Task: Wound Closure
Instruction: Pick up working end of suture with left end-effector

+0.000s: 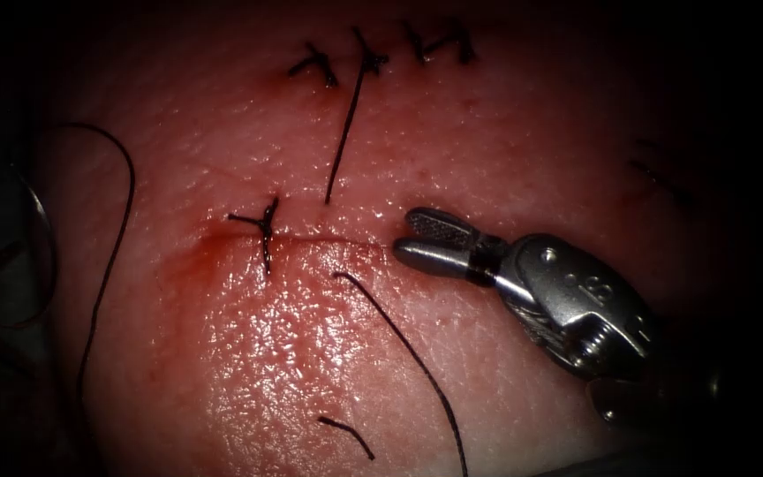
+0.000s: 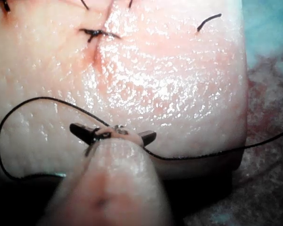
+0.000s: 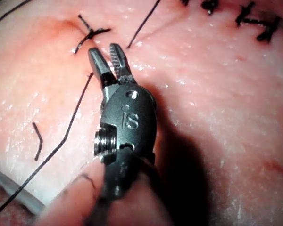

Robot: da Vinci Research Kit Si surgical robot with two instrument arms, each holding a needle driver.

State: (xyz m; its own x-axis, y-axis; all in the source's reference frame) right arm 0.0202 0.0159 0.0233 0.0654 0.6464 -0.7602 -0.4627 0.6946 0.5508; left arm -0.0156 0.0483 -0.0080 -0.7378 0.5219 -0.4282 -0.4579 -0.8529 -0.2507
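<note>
1. Right tool sits just right of the cut, jaws parted a little with nothing between them; the ridged inner face of one jaw shows.
2. Left tool has its jaws spread wide, empty, over the tissue's edge, with thread looping right by it.
3. Can't spot the needle anywhere.
4. A knotted stitch crosses the cut's left end, red fluid smeared around it.
5. Tissue is wet, shiny, pebbly. Loose thread ends lie below the cut, and older stitches sit further up.
</note>
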